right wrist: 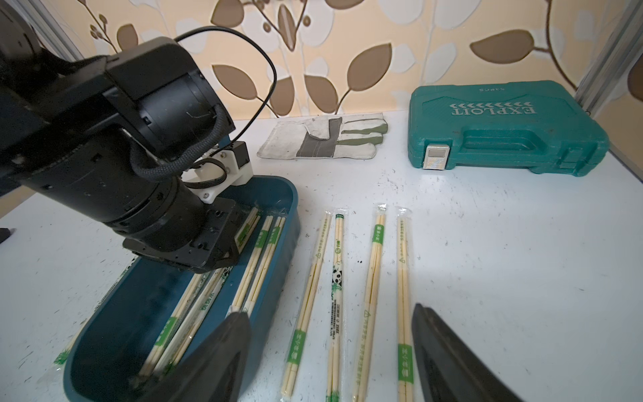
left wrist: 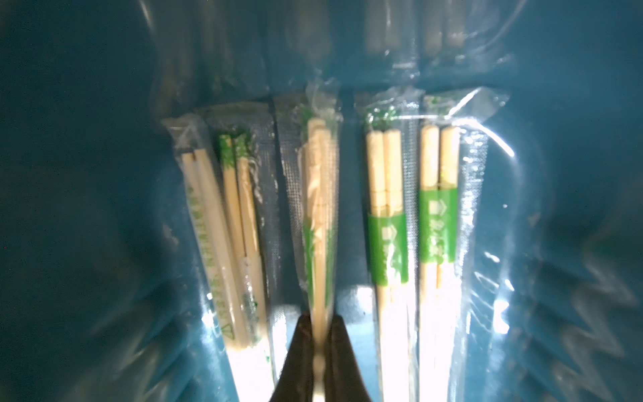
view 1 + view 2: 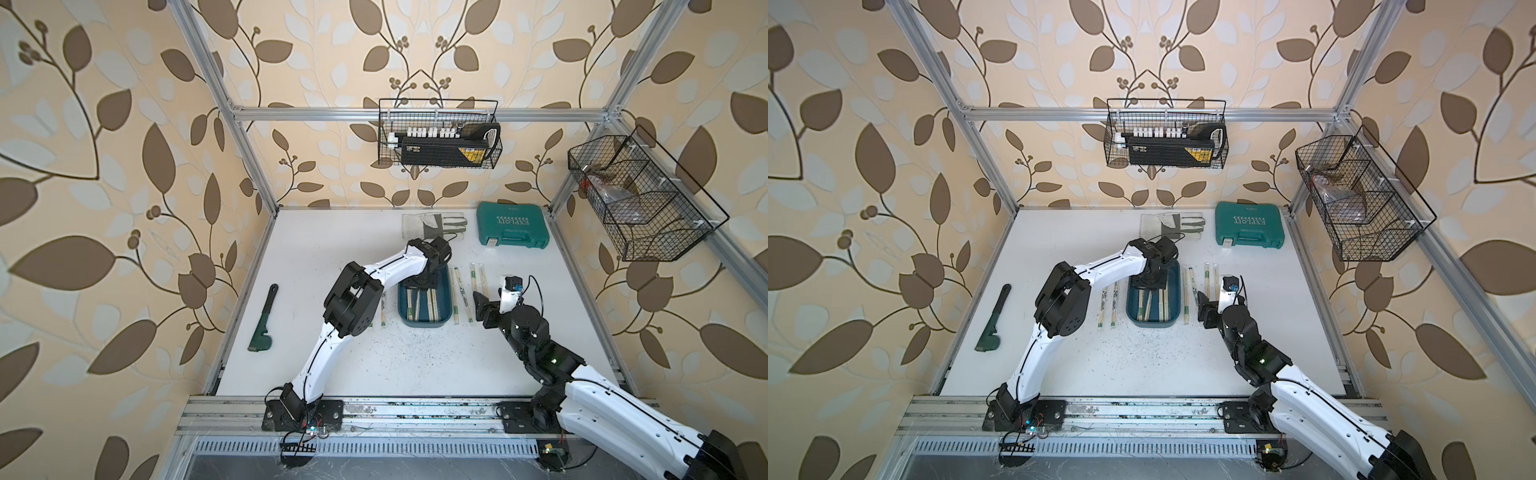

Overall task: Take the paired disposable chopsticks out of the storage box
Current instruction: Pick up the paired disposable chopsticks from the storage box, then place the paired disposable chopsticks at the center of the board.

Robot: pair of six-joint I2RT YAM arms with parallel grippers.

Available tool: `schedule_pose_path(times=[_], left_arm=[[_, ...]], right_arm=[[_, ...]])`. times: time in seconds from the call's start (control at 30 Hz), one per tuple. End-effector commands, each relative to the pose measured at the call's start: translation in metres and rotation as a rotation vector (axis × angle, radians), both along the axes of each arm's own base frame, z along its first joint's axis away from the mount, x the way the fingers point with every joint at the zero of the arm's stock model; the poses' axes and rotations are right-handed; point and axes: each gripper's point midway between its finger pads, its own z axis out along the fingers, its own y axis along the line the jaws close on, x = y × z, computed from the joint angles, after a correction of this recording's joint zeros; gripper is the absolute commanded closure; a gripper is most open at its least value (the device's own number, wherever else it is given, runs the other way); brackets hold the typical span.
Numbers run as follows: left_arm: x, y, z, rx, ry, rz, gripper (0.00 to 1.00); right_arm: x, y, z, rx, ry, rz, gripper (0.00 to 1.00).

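Left wrist | left end effector (image 2: pixel 320 318) clamps chopstick pair (image 2: pixel 318 195) | box (image 2: pixel 69 209) walls flanking

Left arm (image 3: pixel 318 353) elbow raised, wrist turned down; left end effector (image 2: pixel 320 323) pinched shut on one chopstick pair (image 2: pixel 318 209); right end effector (image 1: pixel 328 309) raised, jaws wide apart.

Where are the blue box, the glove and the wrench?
blue box (image 3: pixel 424 325): in a top view, on its near end wall.
glove (image 1: pixel 318 142): in the right wrist view, on the grey palm patch.
wrench (image 3: pixel 266 313): in a top view, on the middle of its handle.
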Motion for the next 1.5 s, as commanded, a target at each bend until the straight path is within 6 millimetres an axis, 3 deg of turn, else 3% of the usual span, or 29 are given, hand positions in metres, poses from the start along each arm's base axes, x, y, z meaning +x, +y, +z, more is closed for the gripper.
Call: schedule_pose_path(times=[0.0,0.57,0.73,0.83,0.97,1.17,1.33,1.47], left_arm=[[0.008,0.006,0.051,-0.032,-0.084,0.005,1.00],[-0.001,0.017,0.125,-0.073,-0.156,-0.032,1.00],[-0.007,0.047,0.155,-0.041,-0.194,-0.036,1.00],[-0.010,0.074,0.161,-0.051,-0.194,-0.023,1.00],[-0.012,0.115,0.147,-0.099,-0.161,0.002,1.00],[-0.009,0.171,0.106,-0.070,-0.121,0.039,1.00],[-0.003,0.191,0.065,-0.038,-0.099,0.106,1.00],[0.004,0.195,0.041,-0.013,-0.098,0.116,1.00]], right_arm=[[0.002,0.002,0.017,0.031,-0.031,-0.006,0.24],[0.002,0.000,0.018,0.028,-0.034,-0.011,0.24],[0.002,0.001,0.018,0.028,-0.032,-0.007,0.24],[0.002,0.003,0.017,0.021,-0.028,0.002,0.24],[0.001,0.015,0.016,0.016,-0.031,0.076,0.22],[-0.004,0.040,0.019,0.037,-0.057,0.220,0.19],[-0.002,0.043,0.017,0.034,-0.046,0.229,0.19],[-0.001,0.043,0.016,0.032,-0.040,0.227,0.19]])
